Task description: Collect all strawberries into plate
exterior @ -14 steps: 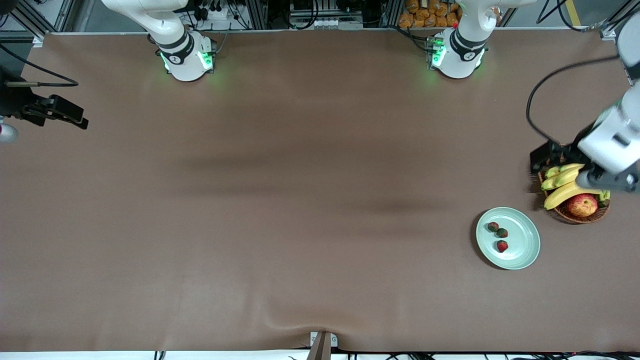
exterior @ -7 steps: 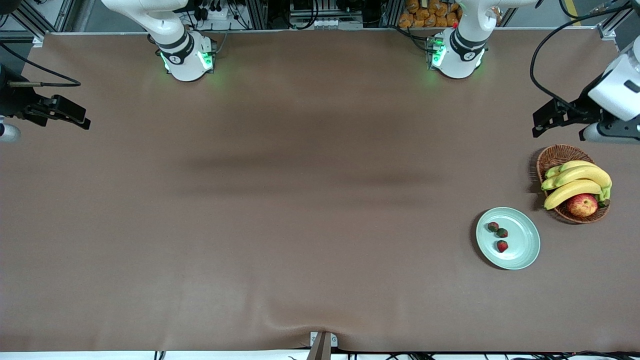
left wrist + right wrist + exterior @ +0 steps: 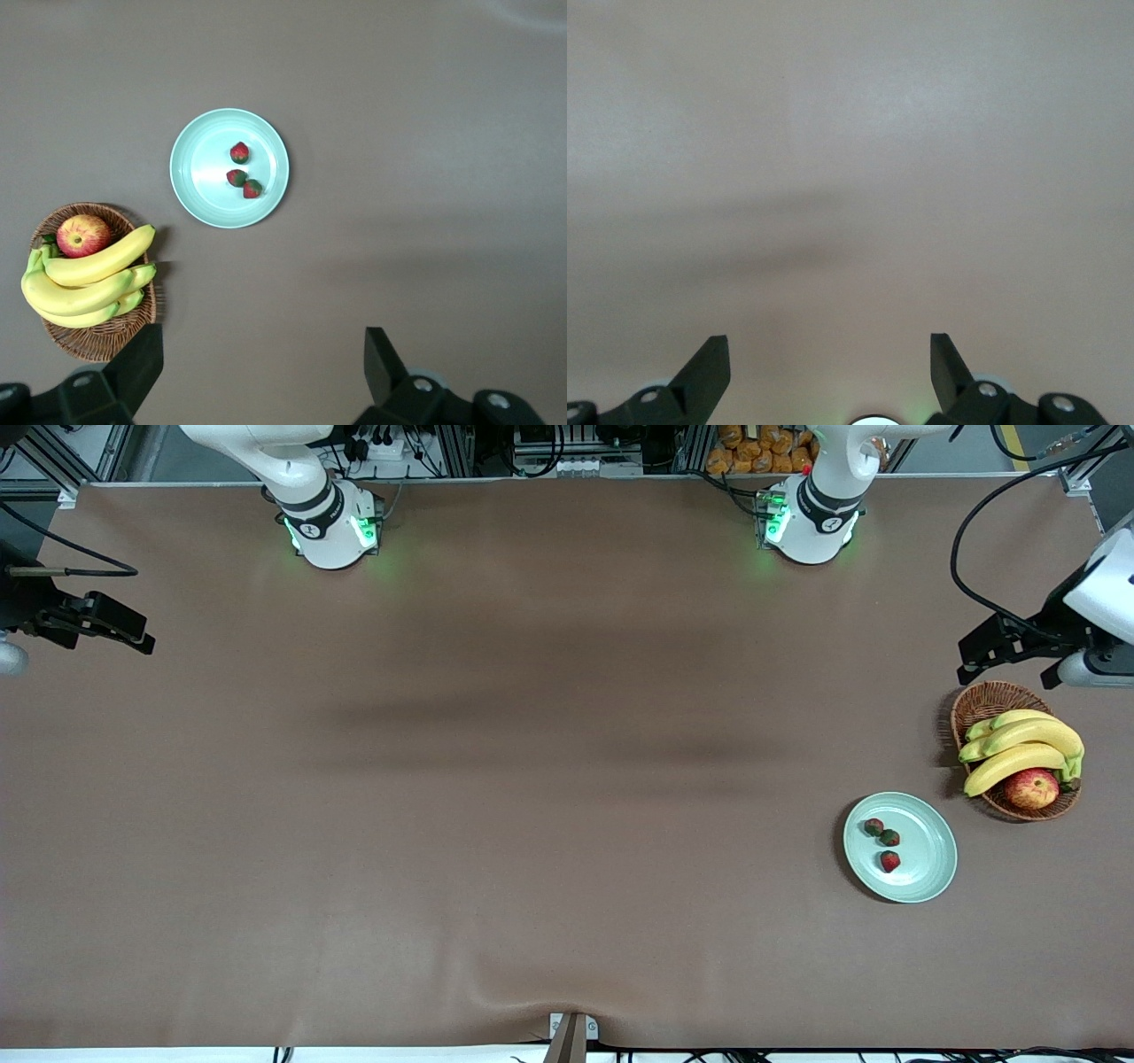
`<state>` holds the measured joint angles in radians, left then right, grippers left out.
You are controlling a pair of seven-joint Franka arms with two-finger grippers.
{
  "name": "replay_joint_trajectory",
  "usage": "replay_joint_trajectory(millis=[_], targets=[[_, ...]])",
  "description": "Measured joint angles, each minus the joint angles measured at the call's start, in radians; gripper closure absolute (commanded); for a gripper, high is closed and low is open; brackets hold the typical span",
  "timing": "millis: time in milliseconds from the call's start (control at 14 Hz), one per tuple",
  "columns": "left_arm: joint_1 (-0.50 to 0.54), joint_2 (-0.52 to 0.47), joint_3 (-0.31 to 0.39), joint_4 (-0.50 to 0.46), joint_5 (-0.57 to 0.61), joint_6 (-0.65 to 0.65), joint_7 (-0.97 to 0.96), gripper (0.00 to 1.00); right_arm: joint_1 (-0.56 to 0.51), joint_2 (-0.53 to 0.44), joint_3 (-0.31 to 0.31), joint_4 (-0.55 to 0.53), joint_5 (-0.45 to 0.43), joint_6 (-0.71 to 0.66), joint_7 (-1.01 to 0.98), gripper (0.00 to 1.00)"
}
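Three strawberries [image 3: 889,838] lie together on the pale green plate [image 3: 928,861], toward the left arm's end of the table. In the left wrist view the strawberries [image 3: 239,152] sit on the plate [image 3: 202,181] well away from the jaws. My left gripper [image 3: 1010,666] is open and empty. It hangs over bare table beside the basket's rim, on the side toward the robots' bases. Its own view [image 3: 263,363] shows the jaws wide apart. My right gripper [image 3: 142,640] waits, open and empty, over bare table at the right arm's end [image 3: 830,363].
A brown wicker basket [image 3: 983,695] with bananas [image 3: 1019,748] and a red-yellow apple [image 3: 1031,787] stands beside the plate, a little farther from the front camera. It also shows in the left wrist view [image 3: 106,332].
My left gripper has lifted off from over the basket and moved toward the robots' bases. The strawberries, plate and right arm have stayed put.
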<state>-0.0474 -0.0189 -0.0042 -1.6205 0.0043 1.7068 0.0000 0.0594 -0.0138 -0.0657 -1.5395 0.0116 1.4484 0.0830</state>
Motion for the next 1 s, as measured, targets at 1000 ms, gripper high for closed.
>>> replay_joint_trajectory(millis=[1000], targets=[[-0.037, 0.004, 0.041, 0.037, 0.0, -0.001, -0.077, 0.0, 0.0, -0.001, -0.001, 0.0, -0.005, 0.005, -0.002, 0.0]])
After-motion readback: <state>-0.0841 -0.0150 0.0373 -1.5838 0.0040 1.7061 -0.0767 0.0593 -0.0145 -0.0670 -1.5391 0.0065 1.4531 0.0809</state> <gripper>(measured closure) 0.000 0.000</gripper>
